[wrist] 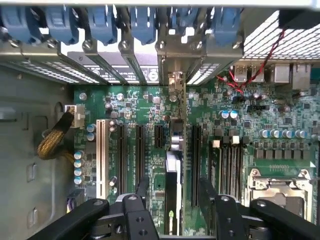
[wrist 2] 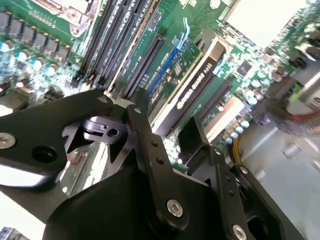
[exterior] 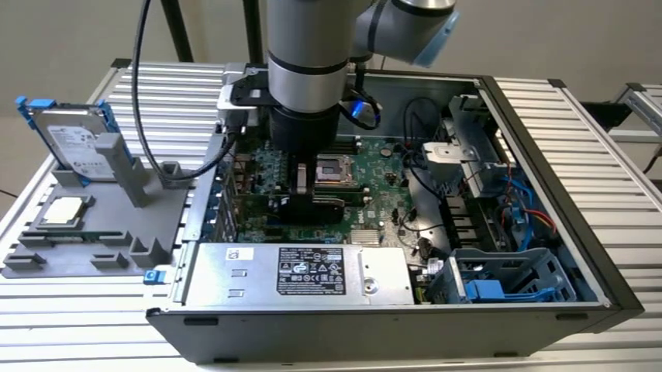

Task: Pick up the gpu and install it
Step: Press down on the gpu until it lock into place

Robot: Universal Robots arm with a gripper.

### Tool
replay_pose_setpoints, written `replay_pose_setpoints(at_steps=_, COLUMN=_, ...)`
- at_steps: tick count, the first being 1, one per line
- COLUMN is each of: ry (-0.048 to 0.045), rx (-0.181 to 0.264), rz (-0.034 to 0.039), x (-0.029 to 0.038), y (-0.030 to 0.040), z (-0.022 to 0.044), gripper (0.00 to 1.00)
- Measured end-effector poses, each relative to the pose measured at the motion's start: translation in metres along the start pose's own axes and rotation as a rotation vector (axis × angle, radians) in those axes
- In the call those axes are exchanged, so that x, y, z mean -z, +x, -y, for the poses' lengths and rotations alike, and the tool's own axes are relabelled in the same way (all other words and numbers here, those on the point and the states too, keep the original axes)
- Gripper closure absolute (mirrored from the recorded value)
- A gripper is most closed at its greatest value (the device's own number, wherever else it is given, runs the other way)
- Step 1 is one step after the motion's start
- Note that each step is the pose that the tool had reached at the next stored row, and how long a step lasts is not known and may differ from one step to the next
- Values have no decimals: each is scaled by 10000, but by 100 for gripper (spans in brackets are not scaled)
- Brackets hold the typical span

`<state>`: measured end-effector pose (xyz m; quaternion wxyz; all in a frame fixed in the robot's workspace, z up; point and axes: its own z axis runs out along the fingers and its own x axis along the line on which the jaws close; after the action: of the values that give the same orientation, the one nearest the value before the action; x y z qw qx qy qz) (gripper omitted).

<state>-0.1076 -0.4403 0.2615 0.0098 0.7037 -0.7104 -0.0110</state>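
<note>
The gripper [exterior: 301,203] reaches down inside the open computer case [exterior: 538,101], low over the motherboard [exterior: 388,186], and the gpu [wrist: 173,187] stands on edge directly between its fingers [wrist: 141,192]. In the first wrist view the fingers sit apart, one on each side of the card and close to its faces; whether they press on it I cannot tell.

The card sits upright in the row of expansion slots [wrist: 122,152], its lower edge at the board. In the exterior view it lies at about 7 o'clock from the processor socket [exterior: 337,169]. Empty black slots run parallel on both flanks, giving little side room, and the power supply [exterior: 300,271] stands near at 6 o'clock from the gripper in that view.

Its long axis follows the slots. In the first wrist view the silver bracket end [wrist: 174,82] points to 12 o'clock, meeting the rear wall's slot covers [wrist: 125,67] (blue clips above them). In the second wrist view the card's black cooler face [wrist 2: 192,85] runs diagonally from the gripper [wrist 2: 170,145] toward 1 o'clock.
</note>
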Motion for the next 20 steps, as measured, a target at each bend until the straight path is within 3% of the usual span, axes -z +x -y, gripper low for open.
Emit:
replay_pose_setpoints(at_steps=5, ry=1, rx=1, rz=1, x=203, y=-1, z=-6, gripper=0)
replay_pose_setpoints(at_steps=6, ry=2, rx=0, rz=0, x=203, y=-1, z=-6, gripper=100)
replay_pose_setpoints(at_steps=20, ry=1, rx=1, rz=-1, x=204, y=-4, z=-6, gripper=100)
